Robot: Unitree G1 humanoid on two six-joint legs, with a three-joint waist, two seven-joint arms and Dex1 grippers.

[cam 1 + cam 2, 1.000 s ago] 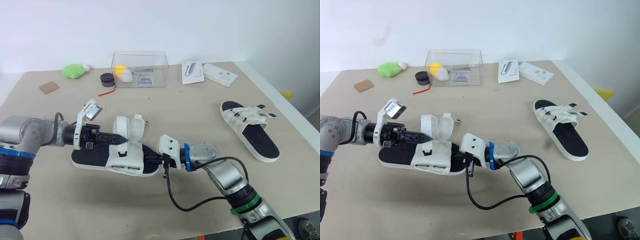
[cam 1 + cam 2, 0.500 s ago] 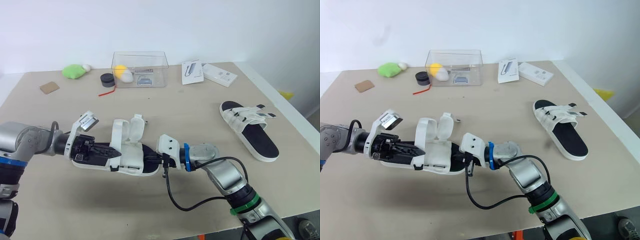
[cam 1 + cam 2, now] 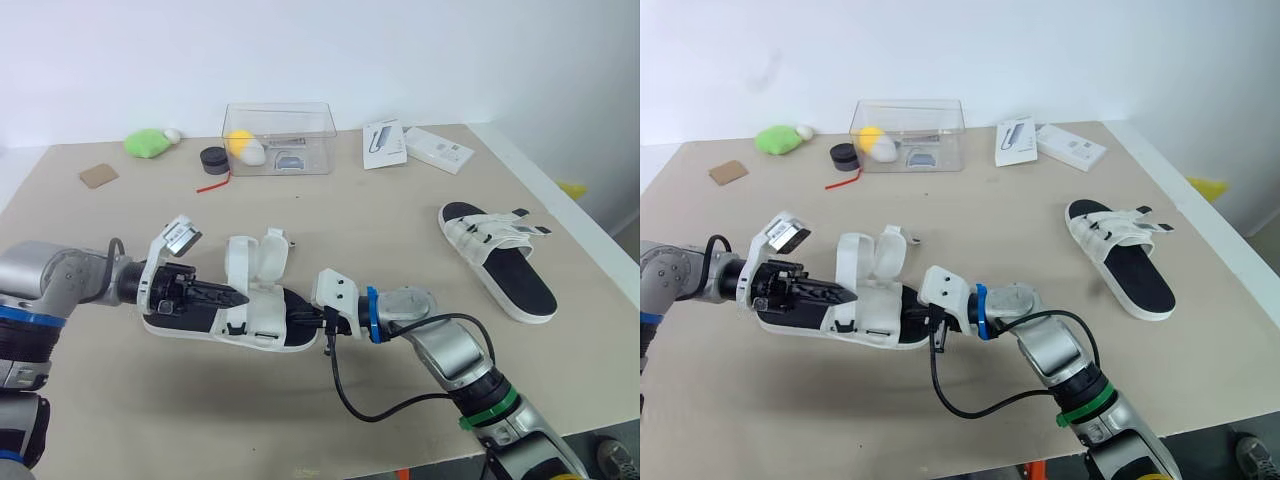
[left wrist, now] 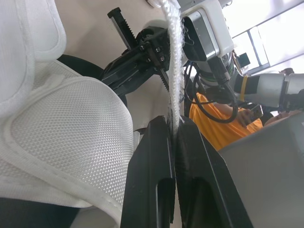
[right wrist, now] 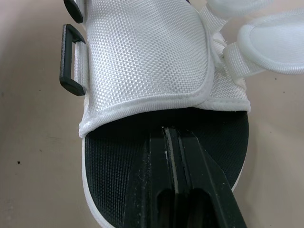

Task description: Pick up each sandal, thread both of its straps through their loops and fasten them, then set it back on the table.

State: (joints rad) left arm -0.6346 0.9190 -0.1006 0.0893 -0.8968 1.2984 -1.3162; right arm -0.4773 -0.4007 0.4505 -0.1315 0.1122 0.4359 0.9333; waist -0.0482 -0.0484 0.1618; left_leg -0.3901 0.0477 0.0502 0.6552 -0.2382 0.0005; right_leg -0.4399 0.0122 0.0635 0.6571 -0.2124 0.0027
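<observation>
1. At the near-left part of the table [image 3: 400,210], the near sandal [image 3: 250,325] lies on its sole between the 2 arms.
2. The left gripper [image 4: 173,128] is clenched on a white strap [image 4: 176,57], and the webbing runs up from between its fingers.
3. The right gripper [image 5: 170,133] sits at the sandal's other end with its fingers pressed together over the black footbed. Whether they nip anything cannot be told.
4. The flaps [image 3: 258,262] stand open and only one black loop [image 5: 71,59] is empty, so 1 of 2 straps looks threaded.
5. The far sandal [image 3: 497,258] rests well apart near the right edge with its straps across the upper. It looks finished, but the fastening cannot be confirmed.
6. What is left, by this reading: thread the other strap, fasten both and set the sandal down.
</observation>
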